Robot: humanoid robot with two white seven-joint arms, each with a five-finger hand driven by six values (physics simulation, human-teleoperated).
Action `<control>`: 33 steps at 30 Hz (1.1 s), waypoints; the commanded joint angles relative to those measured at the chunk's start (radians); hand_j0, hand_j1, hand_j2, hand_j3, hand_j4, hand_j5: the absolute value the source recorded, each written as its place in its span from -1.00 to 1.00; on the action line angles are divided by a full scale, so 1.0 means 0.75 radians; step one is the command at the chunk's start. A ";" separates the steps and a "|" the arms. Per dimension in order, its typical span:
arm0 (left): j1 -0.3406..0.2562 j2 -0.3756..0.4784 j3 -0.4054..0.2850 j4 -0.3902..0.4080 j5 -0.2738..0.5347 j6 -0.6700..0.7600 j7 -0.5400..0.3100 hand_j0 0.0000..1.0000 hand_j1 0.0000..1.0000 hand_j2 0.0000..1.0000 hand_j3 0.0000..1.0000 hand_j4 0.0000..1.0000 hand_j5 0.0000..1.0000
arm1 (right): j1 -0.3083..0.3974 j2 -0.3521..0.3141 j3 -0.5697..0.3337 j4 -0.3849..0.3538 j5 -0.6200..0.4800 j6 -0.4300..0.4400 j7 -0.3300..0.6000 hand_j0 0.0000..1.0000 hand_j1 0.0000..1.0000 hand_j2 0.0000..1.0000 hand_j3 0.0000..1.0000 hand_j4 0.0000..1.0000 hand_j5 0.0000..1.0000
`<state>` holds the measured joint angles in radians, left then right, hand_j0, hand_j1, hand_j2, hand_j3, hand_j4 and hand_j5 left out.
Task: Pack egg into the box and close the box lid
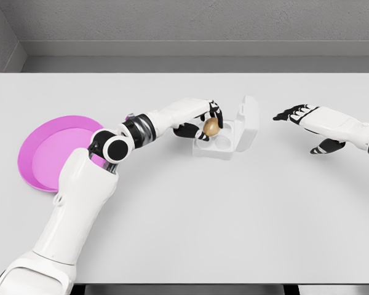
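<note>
A brown egg is held in my left hand, whose dark fingers curl around it just above the white egg box. The box sits open near the table's middle, its lid standing upright on the right side. Round cups show in the box base; I cannot tell whether the egg touches one. My right hand hovers to the right of the lid, fingers spread flat and holding nothing.
A pink plate lies at the left of the white table, partly hidden behind my left elbow. A grey wall runs behind the table's far edge.
</note>
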<state>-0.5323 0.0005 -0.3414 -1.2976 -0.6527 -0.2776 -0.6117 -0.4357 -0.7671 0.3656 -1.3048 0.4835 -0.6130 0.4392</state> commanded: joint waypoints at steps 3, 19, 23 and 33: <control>0.000 -0.001 -0.001 0.000 0.009 0.000 0.001 -0.03 -0.03 -0.03 -0.03 -0.03 -0.03 | 0.000 -0.002 -0.001 0.001 -0.009 0.003 -0.001 1.00 1.00 1.00 1.00 1.00 1.00; 0.006 -0.001 0.001 -0.015 0.013 0.000 0.001 0.62 0.62 0.62 0.62 0.62 0.62 | 0.000 -0.006 -0.001 -0.001 -0.009 0.003 -0.001 1.00 1.00 1.00 1.00 1.00 1.00; 0.010 -0.001 0.011 -0.017 0.017 0.000 0.001 0.62 0.62 0.62 0.62 0.62 0.62 | 0.000 -0.006 -0.001 -0.001 -0.009 0.003 -0.001 1.00 1.00 1.00 1.00 1.00 1.00; 0.014 0.249 0.097 -0.211 0.293 0.002 0.001 1.00 1.00 1.00 1.00 1.00 1.00 | 0.002 0.002 -0.001 -0.044 -0.009 0.003 -0.001 1.00 1.00 1.00 1.00 1.00 1.00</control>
<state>-0.5216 0.1151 -0.2879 -1.4083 -0.5229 -0.2780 -0.6114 -0.4341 -0.7655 0.3656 -1.3265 0.4835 -0.6130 0.4393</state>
